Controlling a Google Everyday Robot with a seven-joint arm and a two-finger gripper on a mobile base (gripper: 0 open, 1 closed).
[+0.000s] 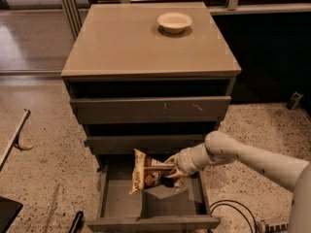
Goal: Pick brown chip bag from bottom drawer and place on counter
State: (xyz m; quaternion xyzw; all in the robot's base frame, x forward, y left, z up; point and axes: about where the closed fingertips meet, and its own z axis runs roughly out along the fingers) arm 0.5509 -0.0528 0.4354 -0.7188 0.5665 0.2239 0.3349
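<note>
Left of the cabinet [228, 86], a speckled terrazzo floor [48, 178] runs out to a thin pale bar [17, 132] lying at an angle. A dark flat object [7, 216] sits at the bottom corner. Behind the cabinet's left rear corner stand upright metal posts [68, 8], with a smoother, lighter stretch of floor beyond them.

The cabinet is grey-brown, and its surface [146, 47] is a glossy beige-tan square. A white bowl [174, 22] rests on the surface toward the cabinet's rear right. Below the surface, the top drawer [121, 109] and the middle drawer [146, 143] each show a dark gap above a plain front. The bottom drawer [150, 223] is pulled well out from the cabinet as an open shallow tray.

The brown chip bag [146, 176] hangs tilted over that open tray, just in front of the middle drawer's front. It has a dark middle and cream edges, and its lower corner points down toward the tray floor. Whether that corner touches the tray cannot be told.

The end effector [175, 171] is pressed together on the bag's right edge, pinching it, right of the cabinet's centre line and over the tray. Its white arm [252, 157] comes in from the cabinet's right side.

Right of the cabinet, a dark cable [228, 208] loops on the floor near the open drawer's corner. A small dark object [294, 101] sits farther back on the floor, and a dark wall [272, 47] rises behind the cabinet's right side.
</note>
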